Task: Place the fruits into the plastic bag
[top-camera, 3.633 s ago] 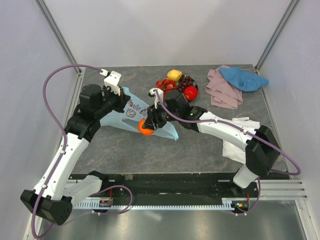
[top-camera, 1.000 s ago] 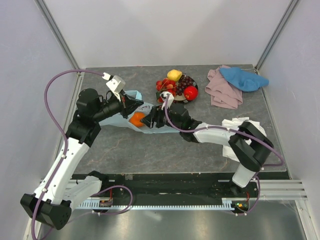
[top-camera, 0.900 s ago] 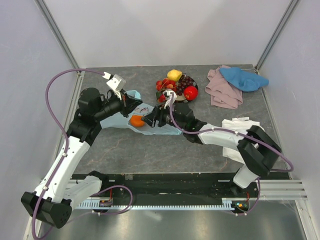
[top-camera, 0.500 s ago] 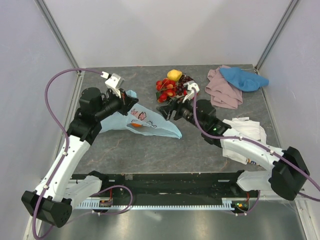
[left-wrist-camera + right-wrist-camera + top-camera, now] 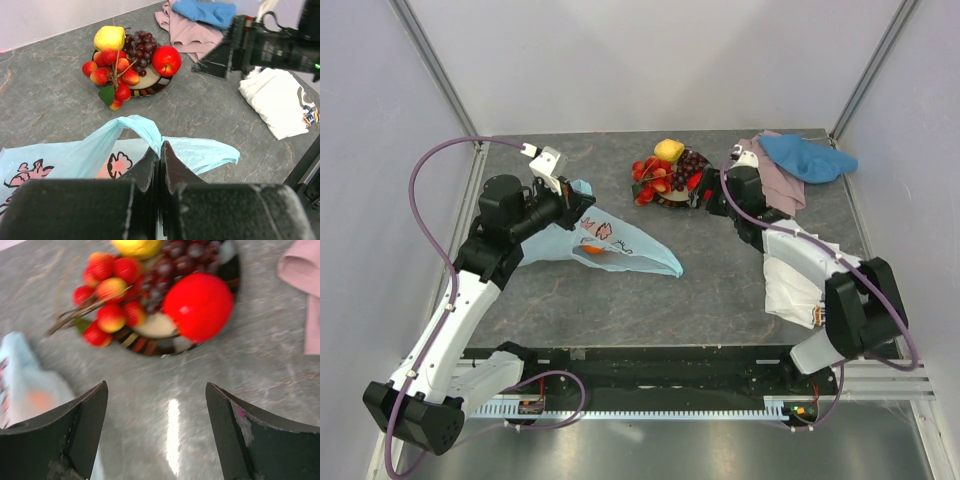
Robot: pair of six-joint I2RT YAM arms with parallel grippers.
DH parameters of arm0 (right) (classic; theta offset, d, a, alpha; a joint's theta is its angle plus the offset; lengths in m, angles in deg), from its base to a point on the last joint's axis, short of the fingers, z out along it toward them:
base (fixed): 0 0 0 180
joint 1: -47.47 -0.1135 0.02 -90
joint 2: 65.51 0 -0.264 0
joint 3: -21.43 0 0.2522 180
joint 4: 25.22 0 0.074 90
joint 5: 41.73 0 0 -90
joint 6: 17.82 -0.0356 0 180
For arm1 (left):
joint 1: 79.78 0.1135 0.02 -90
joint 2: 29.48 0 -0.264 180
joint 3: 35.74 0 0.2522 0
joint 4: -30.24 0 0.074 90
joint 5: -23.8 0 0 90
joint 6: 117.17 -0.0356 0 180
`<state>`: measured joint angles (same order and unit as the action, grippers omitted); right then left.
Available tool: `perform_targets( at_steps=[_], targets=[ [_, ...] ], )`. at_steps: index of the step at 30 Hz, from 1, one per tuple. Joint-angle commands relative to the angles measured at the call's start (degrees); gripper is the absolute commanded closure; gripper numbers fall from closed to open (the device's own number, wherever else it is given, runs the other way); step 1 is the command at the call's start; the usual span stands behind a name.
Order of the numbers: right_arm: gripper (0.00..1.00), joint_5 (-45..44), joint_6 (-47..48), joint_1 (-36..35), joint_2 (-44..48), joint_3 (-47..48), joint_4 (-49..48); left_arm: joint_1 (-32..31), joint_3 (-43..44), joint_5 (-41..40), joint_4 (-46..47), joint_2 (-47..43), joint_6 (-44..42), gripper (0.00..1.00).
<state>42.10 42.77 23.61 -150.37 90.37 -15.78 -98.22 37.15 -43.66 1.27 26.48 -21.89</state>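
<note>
The light-blue plastic bag (image 5: 625, 247) lies on the table with the orange (image 5: 592, 252) showing through it. My left gripper (image 5: 572, 207) is shut on the bag's handle (image 5: 145, 127) and holds it up. The lemon (image 5: 668, 150), grapes (image 5: 692, 162), strawberries (image 5: 650, 178) and red apple (image 5: 198, 305) sit on the dark-rimmed plate (image 5: 155, 344). My right gripper (image 5: 704, 197) is open and empty, just to the right of the plate, facing the apple. In the right wrist view the gripper (image 5: 156, 388) has the bag (image 5: 25, 385) at its left.
A pink cloth (image 5: 768, 185) with a blue cloth (image 5: 805, 157) on it lies at the back right. A white cloth (image 5: 800, 270) lies under my right arm. Grey walls close in the table on three sides.
My right gripper carried the orange into the bag, let it go and swung right to the plate. The orange now lies inside the bag. My left gripper keeps hold of the handle.
</note>
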Motion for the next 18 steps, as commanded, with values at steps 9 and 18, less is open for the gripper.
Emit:
perform_targets(
  at_steps=[9,18],
  targets=[
    [0.06,2.0,-2.7,6.2,-17.3,14.9,0.6,0.2,2.3,-1.2,-0.4,-0.3,-0.6,0.98],
    [0.03,-0.5,-5.9,6.5,-24.5,19.3,-0.3,0.2,2.3,-0.8,-0.4,-0.7,-0.9,0.98]
  ],
)
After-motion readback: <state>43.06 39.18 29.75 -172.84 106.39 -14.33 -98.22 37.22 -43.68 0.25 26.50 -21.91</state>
